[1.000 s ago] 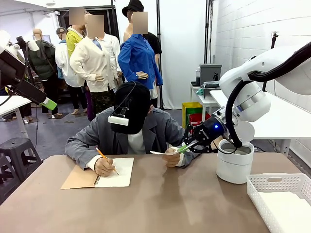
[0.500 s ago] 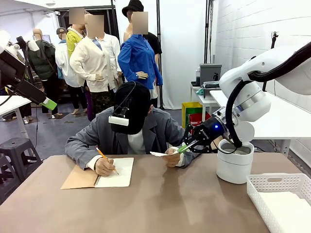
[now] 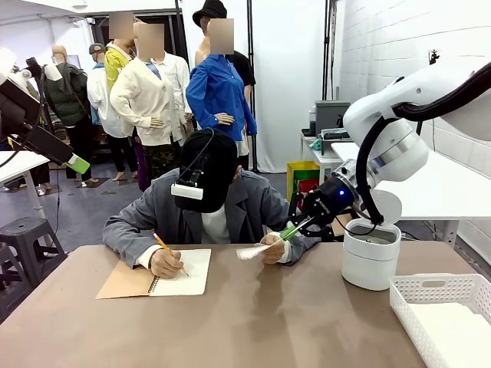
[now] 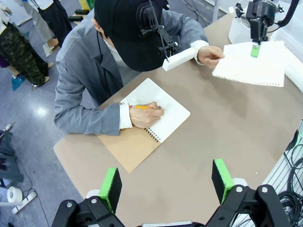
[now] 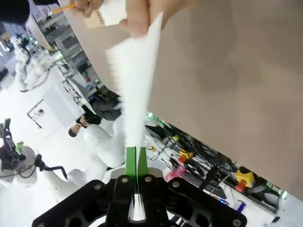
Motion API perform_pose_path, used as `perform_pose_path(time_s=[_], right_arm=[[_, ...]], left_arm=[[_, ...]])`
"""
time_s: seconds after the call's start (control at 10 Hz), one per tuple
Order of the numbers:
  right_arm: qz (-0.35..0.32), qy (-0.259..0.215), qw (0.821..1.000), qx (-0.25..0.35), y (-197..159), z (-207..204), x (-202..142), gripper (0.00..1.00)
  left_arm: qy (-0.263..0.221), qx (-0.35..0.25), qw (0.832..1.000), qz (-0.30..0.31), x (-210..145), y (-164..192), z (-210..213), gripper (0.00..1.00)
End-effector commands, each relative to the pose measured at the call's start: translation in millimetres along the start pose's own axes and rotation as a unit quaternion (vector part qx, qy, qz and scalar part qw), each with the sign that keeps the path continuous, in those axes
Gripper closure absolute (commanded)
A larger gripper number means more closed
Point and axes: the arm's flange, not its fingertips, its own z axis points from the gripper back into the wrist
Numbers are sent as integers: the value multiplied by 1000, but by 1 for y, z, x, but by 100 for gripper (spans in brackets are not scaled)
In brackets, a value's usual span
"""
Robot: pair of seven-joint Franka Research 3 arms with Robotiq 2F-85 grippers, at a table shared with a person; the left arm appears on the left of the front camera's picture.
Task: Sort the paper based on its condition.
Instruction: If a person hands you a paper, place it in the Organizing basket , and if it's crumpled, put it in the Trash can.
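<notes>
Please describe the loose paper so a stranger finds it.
Find the white round bin on the brown table. Left of it, a thin white sheet is held up by the right tool and a person's hand; the spiral notebook lies flat.

The paper in the right hand is thin, matt white, ragged along one edge. The hand's pads are smooth green against matt black plastic. Below the hand, the bench is smooth, matt brown.
</notes>
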Motion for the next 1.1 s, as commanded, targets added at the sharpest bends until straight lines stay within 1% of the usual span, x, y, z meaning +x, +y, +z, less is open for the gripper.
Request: perform_pose_path(time_s=[0.0,0.2,0.3,0.4,0.5,0.7,0.9,1.0], right_arm=[[12,20,999,-38,13,4,-25,100],[39,19,997,-67,30,13,-53,100],[64,6,994,-87,38,19,-69,100],[95,-20,989,-113,45,29,-88,100],[128,-61,980,-141,52,39,-109,100],[202,-137,951,-187,61,64,-153,100],[257,-217,911,-238,61,85,-189,100],[276,-259,887,-265,58,95,-205,100]], left_arm=[[0,0,1000,-2,0,0,0,0],[0,0,1000,-2,0,0,0,0],[0,0,1000,-2,0,0,0,0],[0,0,1000,-2,0,0,0,0],[0,0,1000,-2,0,0,0,0],[0,0,1000,-2,0,0,0,0],[0,0,1000,-2,0,0,0,0],[0,0,1000,-2,0,0,0,0]])
